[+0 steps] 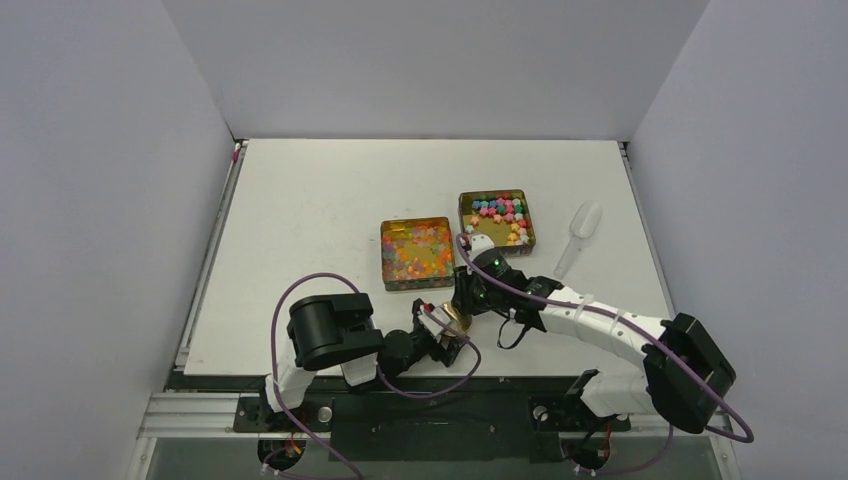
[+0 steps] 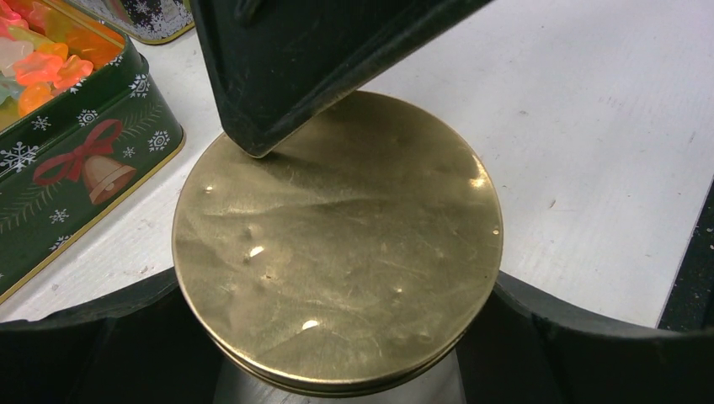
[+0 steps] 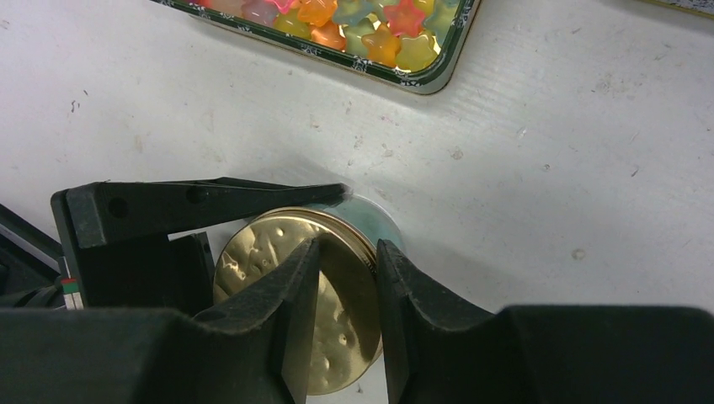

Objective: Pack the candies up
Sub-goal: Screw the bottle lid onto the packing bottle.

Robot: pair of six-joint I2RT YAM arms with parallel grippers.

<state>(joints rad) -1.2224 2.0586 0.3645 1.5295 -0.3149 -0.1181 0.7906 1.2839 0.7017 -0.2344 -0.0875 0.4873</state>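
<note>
The candies lie in two open tins: glossy translucent orange, red and yellow ones (image 1: 415,250) in the left tin, and opaque blue, green, pink and yellow ones (image 1: 500,212) in the right tin. The translucent ones also show in the left wrist view (image 2: 38,67) and the right wrist view (image 3: 370,25). My left gripper (image 1: 448,325) (image 2: 337,337) is shut on the small clear jar (image 3: 375,217), just under its gold lid (image 2: 337,244). My right gripper (image 1: 465,305) (image 3: 348,252) comes down from above. It is part open at the lid's rim (image 3: 345,286), one finger on the lid's face and one outside the rim.
The green Christmas tin (image 2: 84,160) stands close to the left of the jar. A clear plastic scoop (image 1: 580,230) lies to the right of the right tin (image 1: 530,225). Grey walls enclose the white table (image 1: 320,200) on three sides.
</note>
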